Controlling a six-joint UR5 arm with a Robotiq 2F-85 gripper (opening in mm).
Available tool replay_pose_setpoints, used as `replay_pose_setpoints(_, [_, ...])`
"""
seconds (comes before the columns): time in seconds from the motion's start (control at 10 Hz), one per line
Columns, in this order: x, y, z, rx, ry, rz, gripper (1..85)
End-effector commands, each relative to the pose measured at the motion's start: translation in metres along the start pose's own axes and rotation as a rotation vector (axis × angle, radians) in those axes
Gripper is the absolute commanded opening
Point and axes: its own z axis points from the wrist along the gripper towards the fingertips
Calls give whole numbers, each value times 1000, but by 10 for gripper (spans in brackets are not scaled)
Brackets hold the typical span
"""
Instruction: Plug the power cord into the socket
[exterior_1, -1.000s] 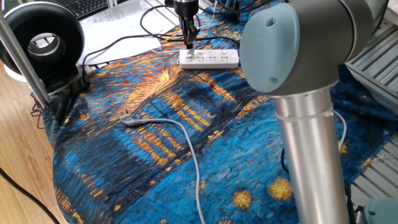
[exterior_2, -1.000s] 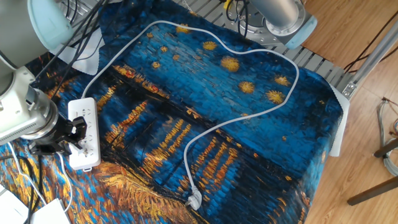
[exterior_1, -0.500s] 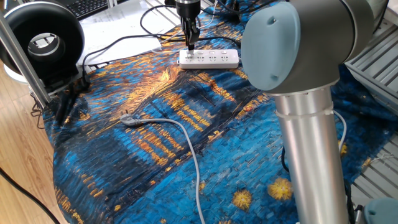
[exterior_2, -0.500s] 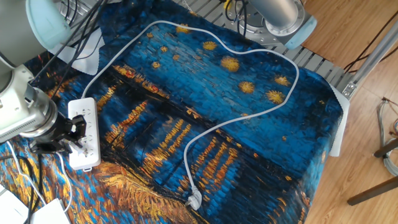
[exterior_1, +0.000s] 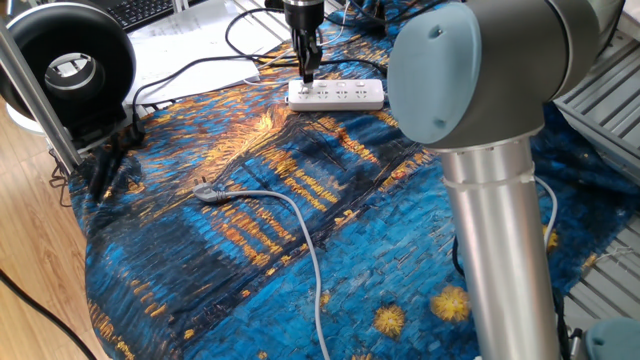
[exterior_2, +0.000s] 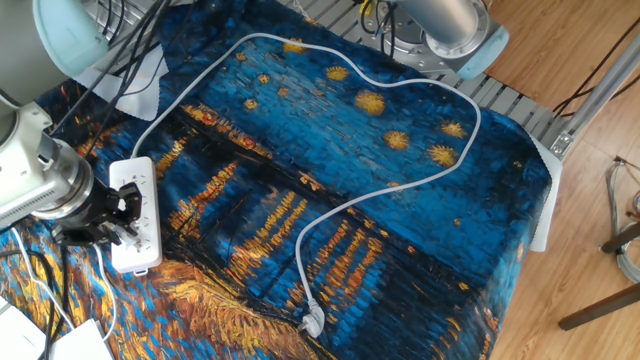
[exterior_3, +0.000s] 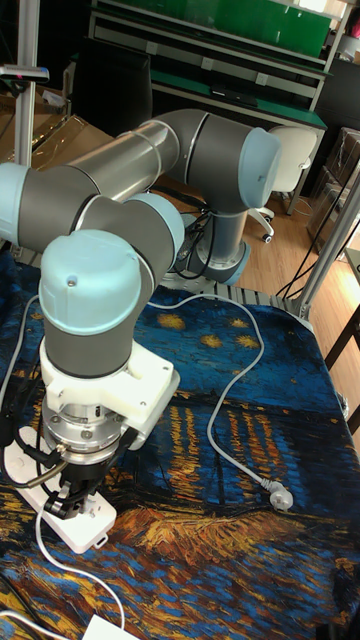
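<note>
The socket (exterior_1: 345, 95) is a long white power strip on the blue painted cloth, also seen as the socket (exterior_2: 138, 185) and the socket (exterior_3: 82, 527). My gripper (exterior_1: 308, 72) hangs just above its left end, fingers close together. From the other side the gripper (exterior_2: 120, 222) is over the strip's near end, and in the tall view the gripper (exterior_3: 66, 500) nearly touches it. The power cord (exterior_2: 103, 285), a thin white cable, runs from the fingers toward the table edge; the power cord (exterior_3: 85, 580) curves away likewise. Its plug is mostly hidden between the fingers.
A thicker grey cable (exterior_1: 300, 235) with a grey plug (exterior_1: 206, 190) lies loose across the cloth; the grey plug (exterior_2: 312, 322) sits near the cloth's edge. Black cables (exterior_1: 240, 35) trail behind the strip. A black round device (exterior_1: 70, 65) stands left. The arm's big joint (exterior_1: 470, 80) fills the right.
The gripper has lowered slightly toward the strip's left end. The strip and the grey cable have not moved.
</note>
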Motion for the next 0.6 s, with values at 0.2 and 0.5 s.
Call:
replay_pose_setpoints(0.2, [2,-6,4,7,-10,-4,287])
replay_pose_setpoints(0.5, [2,-3,4,-4,-18,1,263])
